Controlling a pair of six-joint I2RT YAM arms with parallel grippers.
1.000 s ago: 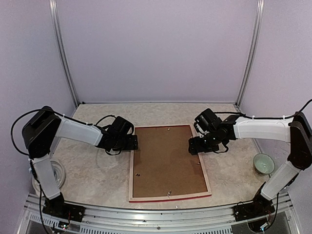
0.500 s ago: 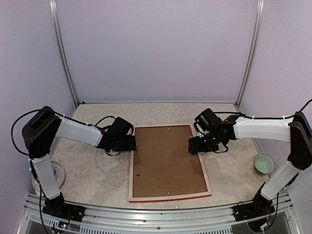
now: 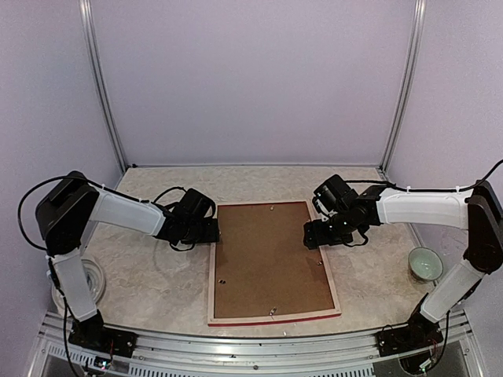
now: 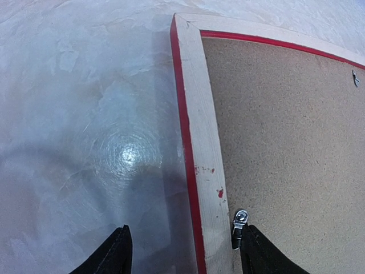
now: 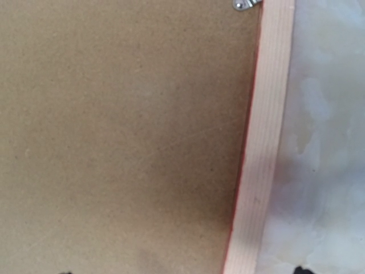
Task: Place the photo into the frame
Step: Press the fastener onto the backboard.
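The frame (image 3: 212, 275) lies face down on the table, pale wood back up, red at its outer edge. The brown backing board (image 3: 267, 259) fills it. The photo is hidden. My left gripper (image 3: 214, 230) is open at the frame's left bar; in the left wrist view (image 4: 185, 254) its jaws straddle the bar (image 4: 202, 142), one finger over the table, the other (image 4: 254, 254) beside a metal clip (image 4: 239, 220). My right gripper (image 3: 313, 234) is open wide over the right bar (image 5: 265, 142), and only its tips show at the bottom edge of the right wrist view (image 5: 182, 271).
A pale green bowl (image 3: 424, 263) stands at the right of the table. A white round thing (image 3: 93, 279) lies at the left, by the left arm's base. Small metal clips sit on the backing board's edges (image 5: 245, 4).
The left gripper has closed a little. The right arm and the frame have not moved.
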